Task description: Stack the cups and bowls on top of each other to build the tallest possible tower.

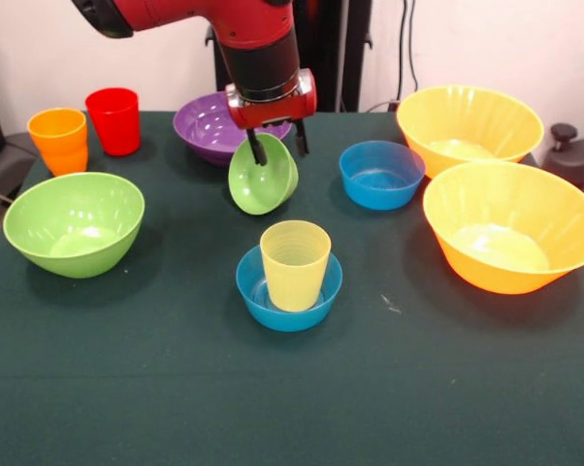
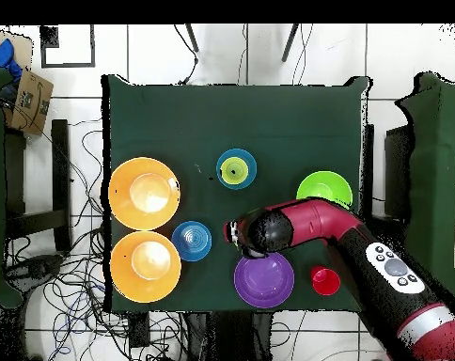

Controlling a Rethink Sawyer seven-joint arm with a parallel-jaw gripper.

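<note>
Green small bowl (image 1: 263,179) tilted, rim pinched by gripper (image 1: 275,146); no legible writing.

The dark green table (image 1: 127,388) carries, along its far edge in the front view, an orange cup (image 1: 58,139), a red cup (image 1: 113,119) and a purple bowl (image 1: 207,124). A large green bowl (image 1: 74,222) sits by the left edge. Two large orange bowls (image 1: 512,225) crowd the right edge, a small blue bowl (image 1: 380,174) beside them. Near the middle, another blue bowl (image 1: 288,291) holds a yellow cup (image 1: 294,263).
</note>
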